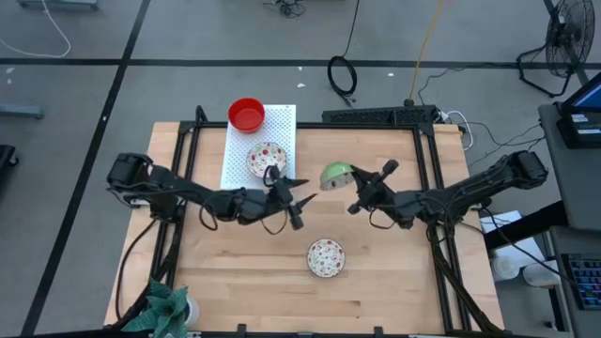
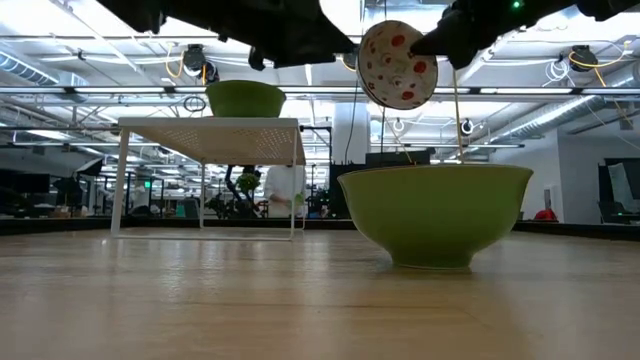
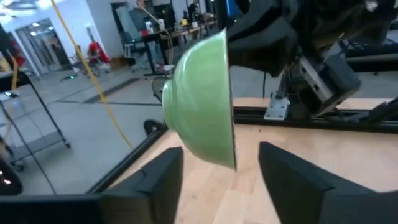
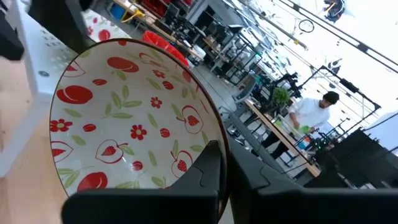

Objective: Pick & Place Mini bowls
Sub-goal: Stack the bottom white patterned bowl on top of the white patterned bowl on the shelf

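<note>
My right gripper (image 1: 355, 184) is shut on a mini bowl (image 1: 335, 175), green outside and white with red fruit and flowers inside (image 4: 134, 124). It hangs over the table's middle, seen high up in the low view (image 2: 398, 65). My left gripper (image 1: 302, 192) is open just left of it, its fingers (image 3: 155, 186) apart and still short of the bowl's green wall (image 3: 202, 99), touching nothing. A second patterned bowl (image 1: 267, 160) and a red bowl (image 1: 246, 114) sit on the white perforated board (image 1: 282, 122). A third patterned bowl (image 1: 326, 256) stands on the table near the front. My right gripper pinches the bowl's rim (image 4: 219, 138), one finger (image 4: 205, 168) inside the bowl and the other outside. The fingers come level from the table's right. The bowl is lifted clear of the table and tipped on its side, its opening turned toward my right wrist.
The board is a raised rack on thin legs (image 2: 210, 135) at the far left of the wooden table. A green plant (image 1: 164, 305) stands at the near left corner. Black frame rails (image 1: 427, 188) run along the table's sides.
</note>
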Action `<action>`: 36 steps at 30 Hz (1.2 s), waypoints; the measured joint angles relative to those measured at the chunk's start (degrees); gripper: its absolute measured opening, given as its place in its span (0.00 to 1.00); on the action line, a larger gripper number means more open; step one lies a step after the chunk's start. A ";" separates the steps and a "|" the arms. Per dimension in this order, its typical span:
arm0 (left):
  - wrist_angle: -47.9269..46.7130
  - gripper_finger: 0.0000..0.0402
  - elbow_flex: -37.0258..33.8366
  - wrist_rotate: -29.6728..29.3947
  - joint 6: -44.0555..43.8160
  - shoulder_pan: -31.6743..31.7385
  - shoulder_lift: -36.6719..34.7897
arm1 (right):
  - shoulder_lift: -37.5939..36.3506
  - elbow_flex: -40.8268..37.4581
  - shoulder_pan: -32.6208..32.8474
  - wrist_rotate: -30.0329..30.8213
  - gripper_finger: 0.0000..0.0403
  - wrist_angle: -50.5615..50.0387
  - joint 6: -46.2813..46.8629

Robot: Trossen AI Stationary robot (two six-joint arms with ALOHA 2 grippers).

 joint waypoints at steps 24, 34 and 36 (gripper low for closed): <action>2.99 0.61 -0.04 8.52 -2.68 3.91 0.15 | 4.09 -1.75 -0.27 -9.14 0.00 16.26 -0.73; 1.97 0.47 -0.11 4.57 -1.78 4.32 0.15 | 7.93 -1.73 0.01 -8.38 0.00 21.19 -4.55; 2.21 0.39 -0.11 3.34 -1.59 4.43 0.15 | 7.92 -1.73 0.06 -8.01 0.00 21.20 -4.38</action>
